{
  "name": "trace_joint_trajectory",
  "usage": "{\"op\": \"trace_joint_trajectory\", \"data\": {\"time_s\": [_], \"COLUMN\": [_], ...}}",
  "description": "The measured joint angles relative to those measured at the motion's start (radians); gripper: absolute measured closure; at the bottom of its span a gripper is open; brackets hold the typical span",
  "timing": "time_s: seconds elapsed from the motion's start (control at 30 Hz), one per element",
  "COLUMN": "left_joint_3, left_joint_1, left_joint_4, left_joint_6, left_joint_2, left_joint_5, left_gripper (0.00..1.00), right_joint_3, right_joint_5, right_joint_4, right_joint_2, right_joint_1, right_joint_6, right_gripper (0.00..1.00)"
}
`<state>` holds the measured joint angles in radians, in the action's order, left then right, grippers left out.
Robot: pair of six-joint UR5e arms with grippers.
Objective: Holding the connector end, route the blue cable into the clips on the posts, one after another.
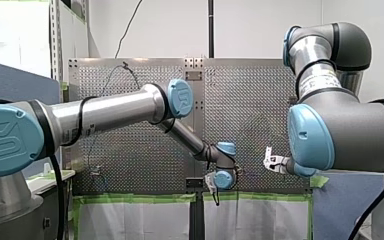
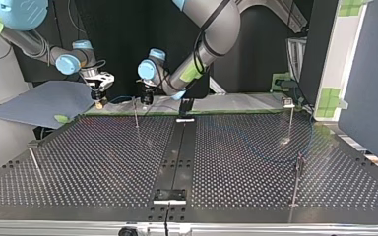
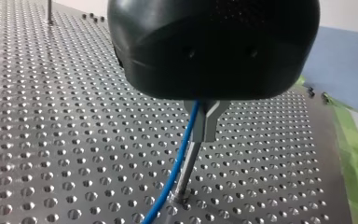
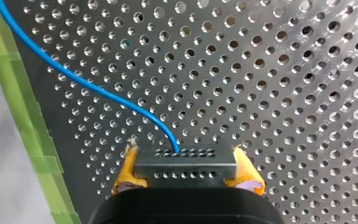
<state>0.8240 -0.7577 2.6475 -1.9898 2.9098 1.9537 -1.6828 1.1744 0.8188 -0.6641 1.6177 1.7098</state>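
Two grippers are working the far edge of the table (image 2: 103, 162), as the top view has it. My right gripper (image 4: 186, 170) is clamping the connector (image 4: 185, 164) between its yellow pads (image 4: 129, 170), with the block's long axis lying across the jaws. The blue cable (image 4: 88, 88) is leaving the block's far face and arcing away along the green tape (image 4: 18, 116). My left gripper (image 3: 205, 123) is sitting right at the nearest post (image 3: 186, 175). Its black housing is hiding the jaws, so I can't tell if it's gripping or just guiding.

Key relation: the cable is dropping out from under the left housing and running down just beside the post, nearly parallel to it, toward the base. So that run is lying along the post, not across it. My read is that seating it in a clip is going to need the run pulled crosswise to the post. The left arm is the nearer one for that. The right gripper is standing off on the post's other side, toward the top view's left.

View differences:
- Top view is showing both grippers flanking that post, the other posts (image 2: 292, 123) sitting well apart across the table, and only a faint blue trace of cable.
- Wrist views are showing the cable clearly, but neither is showing the other gripper.
- Left wrist view is showing the clip itself, but I can't tell whether the cable is seated.
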Motion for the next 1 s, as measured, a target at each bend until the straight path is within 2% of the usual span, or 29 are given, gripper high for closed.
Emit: {"op": "trace_joint_trajectory", "data": {"time_s": [0.2,0.37,0.6,1.0], "left_joint_3": [-0.006,-0.013,-0.018,-0.035], "left_joint_1": [0.022,0.046,0.071,0.080], "left_joint_4": [-0.002,-0.002,-0.001,0.003], "left_joint_6": [-0.049,-0.079,-0.088,-0.089], "left_joint_2": [0.003,0.004,0.004,0.004], "left_joint_5": [-0.046,-0.067,-0.082,-0.076], "left_gripper": [1.00,1.00,1.00,1.00], "right_joint_3": [0.006,0.013,0.024,0.043], "right_joint_5": [-0.006,-0.013,-0.012,-0.012], "right_joint_4": [0.014,0.032,0.057,0.075], "right_joint_2": [0.000,0.001,0.002,0.014], "right_joint_1": [0.000,0.001,0.001,0.003], "right_joint_6": [0.001,0.006,0.012,0.018], "right_gripper": [1.00,1.00,1.00,1.00]}}
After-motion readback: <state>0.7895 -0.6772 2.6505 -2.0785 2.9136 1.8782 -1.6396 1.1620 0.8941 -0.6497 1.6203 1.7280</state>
